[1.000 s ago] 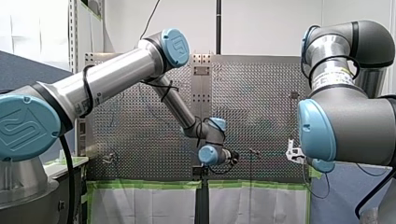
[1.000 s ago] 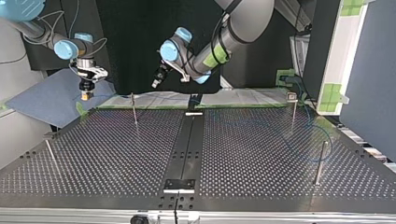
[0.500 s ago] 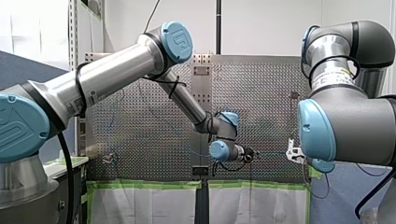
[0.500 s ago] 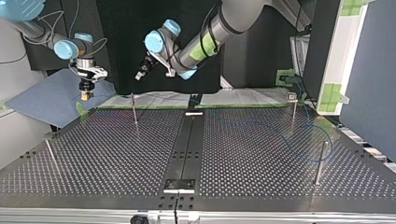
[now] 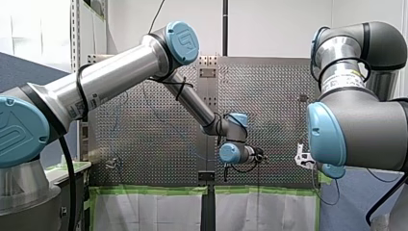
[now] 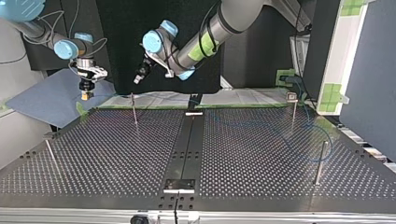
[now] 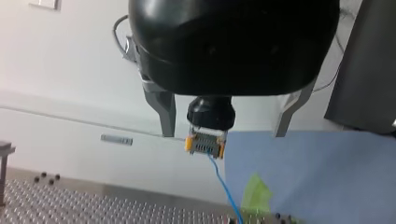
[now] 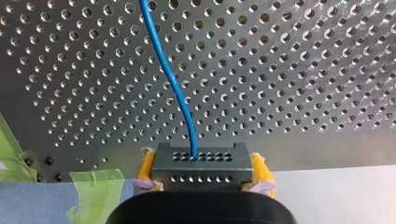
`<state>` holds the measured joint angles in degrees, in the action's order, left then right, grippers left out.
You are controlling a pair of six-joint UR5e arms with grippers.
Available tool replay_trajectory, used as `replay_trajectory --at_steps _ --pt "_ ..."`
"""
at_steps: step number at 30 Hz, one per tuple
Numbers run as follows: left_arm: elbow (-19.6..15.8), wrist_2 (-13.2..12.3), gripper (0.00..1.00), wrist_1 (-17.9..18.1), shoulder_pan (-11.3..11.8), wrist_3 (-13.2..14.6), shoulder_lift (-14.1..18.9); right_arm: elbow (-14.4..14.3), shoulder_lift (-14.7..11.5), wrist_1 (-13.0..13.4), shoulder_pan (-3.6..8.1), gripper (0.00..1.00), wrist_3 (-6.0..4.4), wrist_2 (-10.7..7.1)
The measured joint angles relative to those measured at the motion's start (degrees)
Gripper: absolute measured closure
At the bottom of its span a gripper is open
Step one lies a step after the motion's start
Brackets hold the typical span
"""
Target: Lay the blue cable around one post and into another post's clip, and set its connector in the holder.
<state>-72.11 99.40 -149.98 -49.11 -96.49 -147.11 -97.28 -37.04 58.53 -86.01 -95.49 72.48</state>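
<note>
The right hand [image 8: 203, 176] clasps the dark connector [image 8: 201, 161] between yellow pads, in the air by the perforated surface's [image 8: 289, 84] edge. The blue cable [image 8: 175, 88] trails from it across the surface. The left hand [image 7: 224, 134], apart from it, has metal fingers [image 7: 164, 114] spread, released.

A robotics lab: perforated metal table [image 6: 116, 154], upright posts [image 6: 321, 162], green tape [image 5: 154, 190].

My left pincer [image 7: 224, 134] gapes wide; my right pincer [image 8: 201, 172] points down, clamped.
</note>
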Motion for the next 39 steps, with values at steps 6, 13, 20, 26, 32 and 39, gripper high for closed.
replay_trajectory --at_steps 6,13,20,26,32,39 --pt "-0.02 1.41 0.02 0.02 0.04 -0.18 -0.03 0.00 0.09 0.03 0.01 1.00 -0.08 -0.20" --pt "-0.01 1.60 0.02 0.00 0.11 -0.21 -0.03 0.01 0.22 0.14 0.06 1.00 -0.14 -0.22" --pt "-0.07 2.45 0.02 -0.64 0.13 -0.38 -0.03 0.01 0.38 0.11 0.09 1.00 -0.09 -0.22" --pt "-0.10 4.75 0.02 -2.77 0.13 -1.74 -0.04 0.00 0.49 0.05 0.10 1.00 -0.07 -0.22" --pt "-0.44 6.76 0.02 -4.44 0.16 -4.51 -0.04 0.00 0.62 -0.05 0.10 1.00 -0.01 -0.22" --pt "-1.17 7.78 0.02 -4.66 0.25 -5.58 -0.05 0.01 0.73 -0.08 0.10 1.00 0.10 -0.22"
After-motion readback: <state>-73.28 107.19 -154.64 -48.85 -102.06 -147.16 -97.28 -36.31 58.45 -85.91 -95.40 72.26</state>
